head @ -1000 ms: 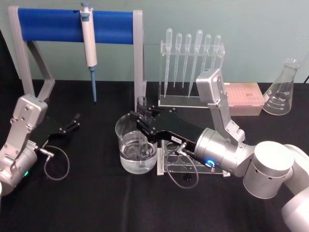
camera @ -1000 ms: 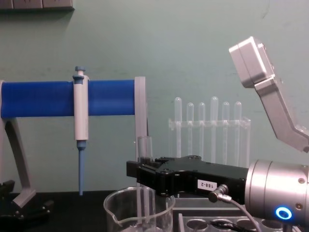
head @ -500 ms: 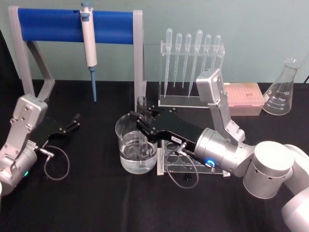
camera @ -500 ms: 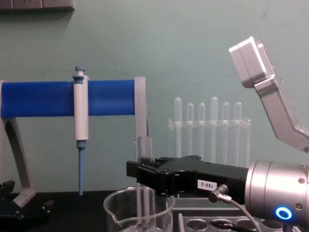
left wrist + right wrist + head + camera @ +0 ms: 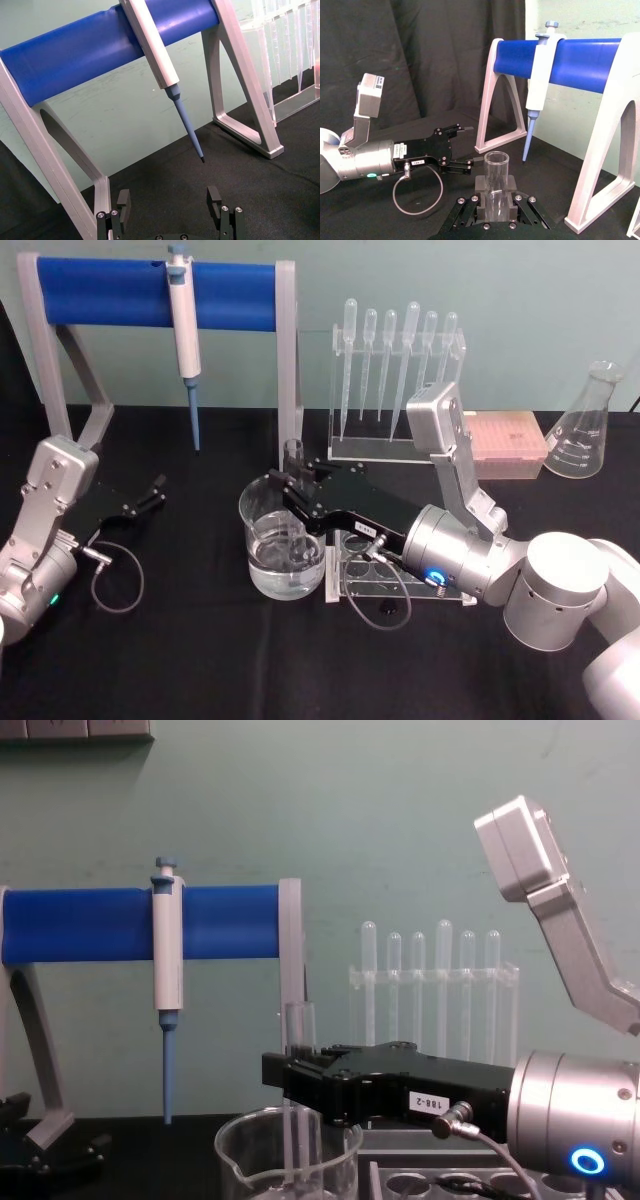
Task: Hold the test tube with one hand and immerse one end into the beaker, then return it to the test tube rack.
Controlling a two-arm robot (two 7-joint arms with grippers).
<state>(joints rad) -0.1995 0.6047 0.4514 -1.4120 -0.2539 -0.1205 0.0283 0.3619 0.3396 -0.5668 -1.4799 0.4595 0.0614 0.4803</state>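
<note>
The test tube (image 5: 293, 453) stands upright with its round lower end down inside the beaker (image 5: 262, 565), which holds some clear liquid. My right gripper (image 5: 290, 486) is shut on the test tube just above the beaker's rim. In the chest view the tube's rimmed mouth (image 5: 299, 1016) sticks up above the black right gripper (image 5: 297, 1082), and its lower part shows through the beaker (image 5: 245, 1160). The right wrist view has the test tube (image 5: 496, 181) clamped between the fingers (image 5: 479, 206). My left gripper (image 5: 155, 490) rests open on the table at the left, away from the beaker.
A blue-barred stand (image 5: 150, 292) with a hanging pipette (image 5: 184, 335) is at the back left. Behind the beaker stands a rack of plastic pipettes (image 5: 395, 370). A clear holed rack (image 5: 385, 580) lies under my right arm. A pink tip box (image 5: 505, 445) and a flask (image 5: 585, 425) sit at the right.
</note>
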